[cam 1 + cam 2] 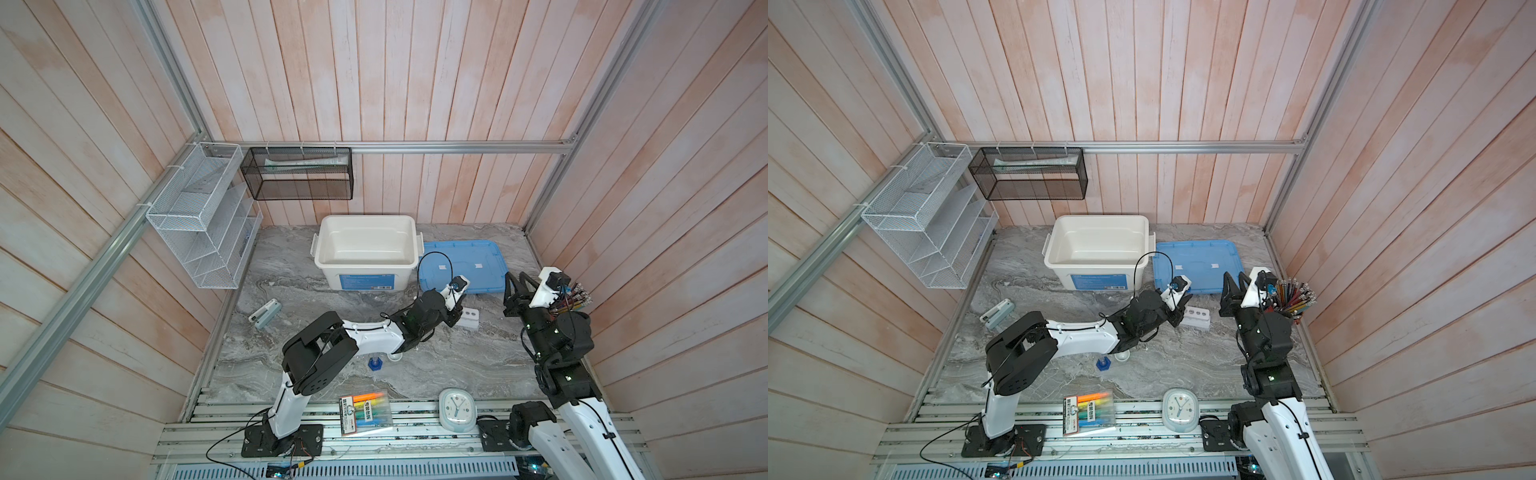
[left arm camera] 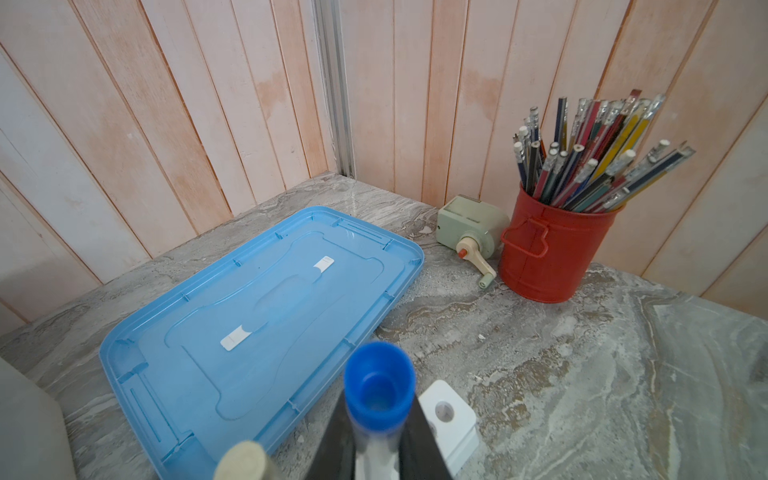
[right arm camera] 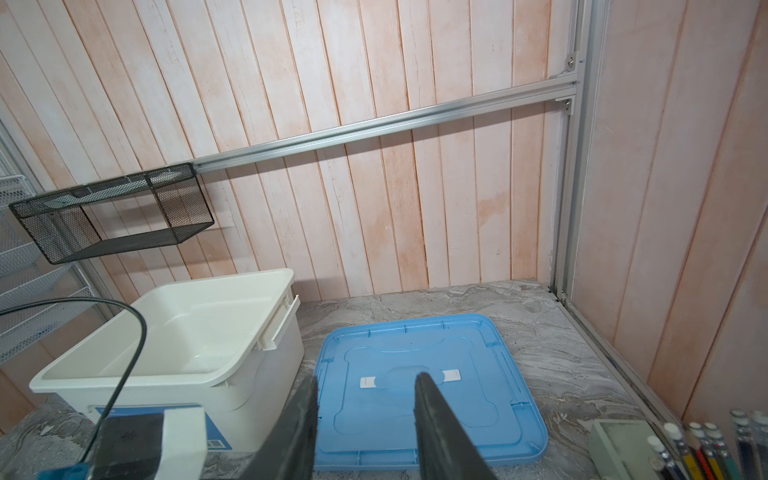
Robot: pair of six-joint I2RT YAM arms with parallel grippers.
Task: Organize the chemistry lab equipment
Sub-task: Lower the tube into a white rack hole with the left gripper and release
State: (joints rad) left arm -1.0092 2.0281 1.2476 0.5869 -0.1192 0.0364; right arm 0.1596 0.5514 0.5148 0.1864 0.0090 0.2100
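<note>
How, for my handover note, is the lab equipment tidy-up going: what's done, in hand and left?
Done: nothing clearly; the white bin is empty. In hand: the left gripper is shut on the blue-capped tube at the white rack; the right gripper hangs open and empty facing the blue lid. Left: the blue-based cylinder and tiny white bowl stand loose on the table; other pieces are out of sight.

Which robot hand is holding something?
The left gripper: it is shut on the blue-capped tube, beside the white rack. The right gripper is open, with nothing between its fingers.
</note>
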